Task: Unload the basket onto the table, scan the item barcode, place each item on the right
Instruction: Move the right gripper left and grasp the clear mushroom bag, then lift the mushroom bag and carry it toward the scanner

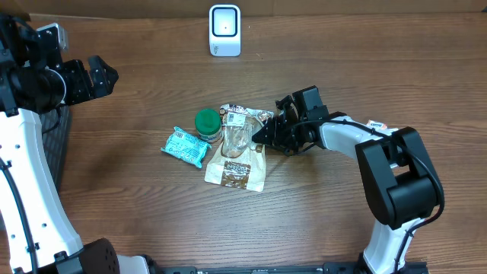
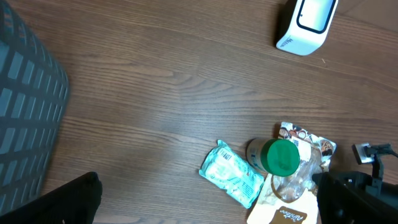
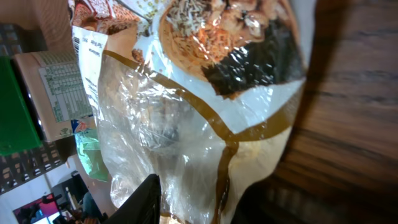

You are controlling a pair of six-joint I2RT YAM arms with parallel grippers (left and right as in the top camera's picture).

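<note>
Pouch right edge at right gripper — scanner well apart.

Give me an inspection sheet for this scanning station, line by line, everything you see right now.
Surface: wooden table, brown grain.
Job's things: white scanner upright at the far edge; clear-and-brown pouch lying flat at centre.
Clutter: green-lidded jar against the pouch's upper left; teal packet beside the jar.
Grippers: left gripper raised at the left, jaws open, holding nothing; right gripper at the pouch's right edge, jaws part open.
Cables: thin black cable along the left arm.
Surroundings: grey crate at the table's left.
</note>
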